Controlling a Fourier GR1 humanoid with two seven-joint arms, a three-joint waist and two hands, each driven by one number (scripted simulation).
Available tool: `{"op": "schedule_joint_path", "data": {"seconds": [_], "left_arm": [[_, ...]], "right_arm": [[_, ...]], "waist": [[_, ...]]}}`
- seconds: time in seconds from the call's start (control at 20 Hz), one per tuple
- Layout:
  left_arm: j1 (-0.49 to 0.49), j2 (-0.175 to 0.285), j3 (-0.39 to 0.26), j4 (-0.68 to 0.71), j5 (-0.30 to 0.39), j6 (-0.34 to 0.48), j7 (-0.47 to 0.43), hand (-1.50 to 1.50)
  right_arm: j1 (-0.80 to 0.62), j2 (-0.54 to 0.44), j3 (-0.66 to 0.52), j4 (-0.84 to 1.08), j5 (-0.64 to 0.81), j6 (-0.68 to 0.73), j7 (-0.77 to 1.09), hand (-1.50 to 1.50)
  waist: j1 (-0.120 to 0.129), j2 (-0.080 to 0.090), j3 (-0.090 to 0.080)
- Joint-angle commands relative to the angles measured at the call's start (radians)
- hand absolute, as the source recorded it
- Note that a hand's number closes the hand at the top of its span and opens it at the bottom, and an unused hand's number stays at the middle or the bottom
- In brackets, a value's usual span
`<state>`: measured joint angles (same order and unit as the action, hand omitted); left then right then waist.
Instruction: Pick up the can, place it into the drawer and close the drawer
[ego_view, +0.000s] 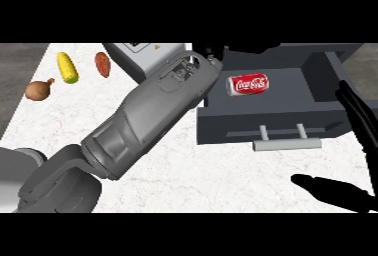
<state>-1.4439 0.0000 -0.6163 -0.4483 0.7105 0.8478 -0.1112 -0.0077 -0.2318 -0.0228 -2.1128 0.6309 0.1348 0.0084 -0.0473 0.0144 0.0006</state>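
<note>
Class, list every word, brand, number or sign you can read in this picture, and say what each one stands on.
"Coca-Cola": white script on the red can, which lies in the open drawer.
Pale label with a small yellow sign, on the grey box at the counter's back: too small to read.
Nothing else bears text.

The open drawer (221, 125) has free room to the right of the can (249, 84), which lies near its back left corner. The left forearm (148, 120) crosses the desk (221, 175) diagonally and bars the approach to the drawer from the left. In front of the drawer's handle (288, 144) the desk is bare as far as the right robot hand (332, 192), spread open at the right edge. An onion (40, 90), a corn cob (68, 67) and a brown root (102, 64) take up the far left corner, beside a grey box (140, 55).
</note>
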Motion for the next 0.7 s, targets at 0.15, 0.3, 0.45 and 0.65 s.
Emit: {"op": "schedule_joint_path", "data": {"seconds": [0.15,0.3,0.45,0.65], "left_arm": [[-0.005,0.025,0.044,0.033,-0.011,-0.052,-0.002,-1.50],[-0.004,0.000,0.034,-0.016,-0.026,-0.017,0.034,-1.50],[-0.002,0.086,0.020,-0.050,-0.054,-0.050,0.088,-1.50],[0.044,0.132,-0.004,-0.188,-0.079,-0.021,0.175,-1.50]], "right_arm": [[-0.031,-0.036,0.104,0.137,0.244,-0.040,-0.015,-1.50],[-0.098,0.007,0.165,0.260,0.380,-0.098,0.036,-1.50],[-0.128,-0.002,0.104,0.427,0.382,-0.197,-0.056,-1.50],[-0.137,0.071,0.114,0.545,0.433,-0.320,-0.047,-1.50]], "waist": [[0.034,-0.007,0.000],[0.054,-0.012,-0.001],[0.067,-0.015,0.000],[0.090,-0.025,0.000]]}}
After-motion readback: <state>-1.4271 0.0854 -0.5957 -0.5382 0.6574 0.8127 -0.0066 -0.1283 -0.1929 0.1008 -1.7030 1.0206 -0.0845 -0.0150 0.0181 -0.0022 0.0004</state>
